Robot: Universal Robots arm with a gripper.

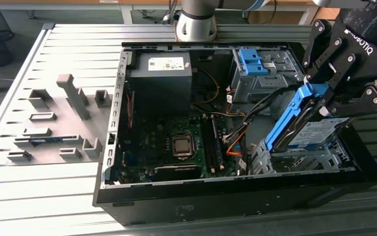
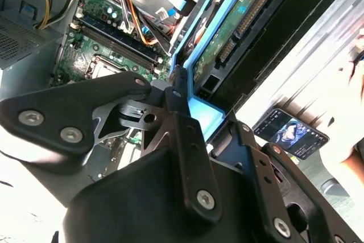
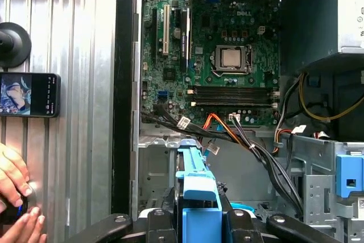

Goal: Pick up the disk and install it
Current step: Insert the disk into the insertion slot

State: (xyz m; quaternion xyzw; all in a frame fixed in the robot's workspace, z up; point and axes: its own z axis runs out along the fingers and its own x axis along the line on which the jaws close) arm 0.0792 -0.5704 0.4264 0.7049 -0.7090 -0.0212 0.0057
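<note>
Exterior view: the claw is closed on the disk, its fingers pinching the blue rails near the upper end. The disk hangs steeply tilted with its label showing. It is inside the open case, over the metal cage in the corner at the exterior view's right, with its lower end at the cage mouth. Whether it touches the cage I cannot tell. A bundle of cables runs just beside that lower end, between it and the board. A bare blue bracket sits in the farther bay, apart from the work.

In the first wrist view the claw holds the disk edge-on, the rail centred between the fingers. In the second wrist view the disk shows its green underside and connector. A phone lies on the worktop beside the case, and a hand is near it.

The step in hand looks like seating the disk in the cage. To do it well, I judge that the disk should be levelled until both rails line up with the cage's guides. The grip should be firm, since the hold is near one end and the disk could pivot. The cables should be kept from getting trapped beneath it.
</note>
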